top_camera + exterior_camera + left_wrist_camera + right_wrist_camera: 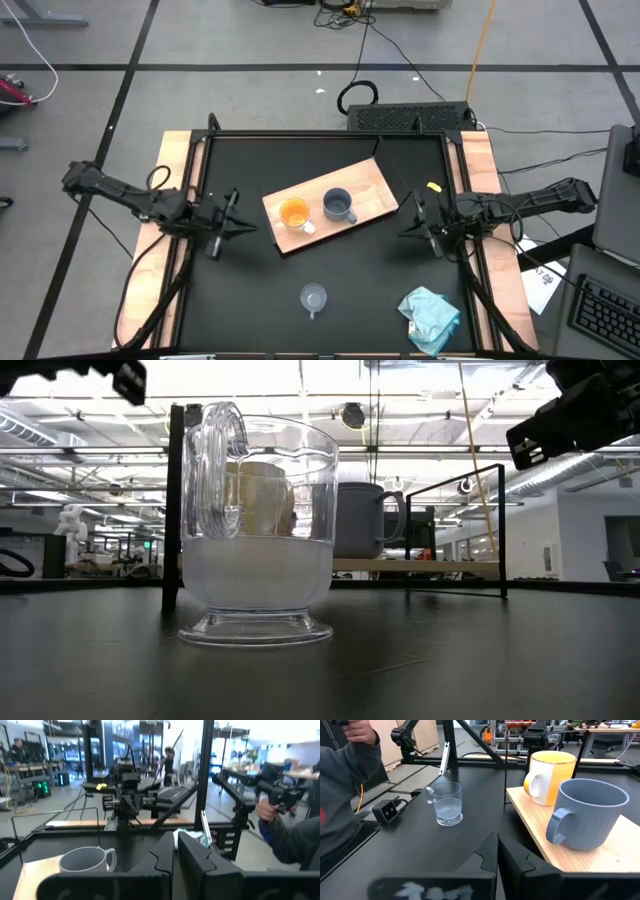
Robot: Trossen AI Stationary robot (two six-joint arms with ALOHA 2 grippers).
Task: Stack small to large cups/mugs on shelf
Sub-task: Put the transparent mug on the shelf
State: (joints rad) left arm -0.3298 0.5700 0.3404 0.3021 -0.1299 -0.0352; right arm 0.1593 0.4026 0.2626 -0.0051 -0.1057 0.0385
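On the light-wood shelf board [372,185], which is held up above the black table by a black wire frame, stand the orange mug [294,213] with its white handle and the blue-grey mug [338,205], side by side and upright. The clear glass cup [313,297] stands upright on the tabletop nearer the front edge, apart from the board. My left gripper [248,228] hovers left of the board, shut and holding nothing. My right gripper [402,232] hovers right of the board, shut and holding nothing as well. Both point level toward the board.
A crumpled pale teal cloth [430,315] lies at the front right corner. A small black camera [387,810] sits at the table's front edge. A black frame of posts [172,510] borders the table. A person's sleeve [345,795] shows beyond the front edge.
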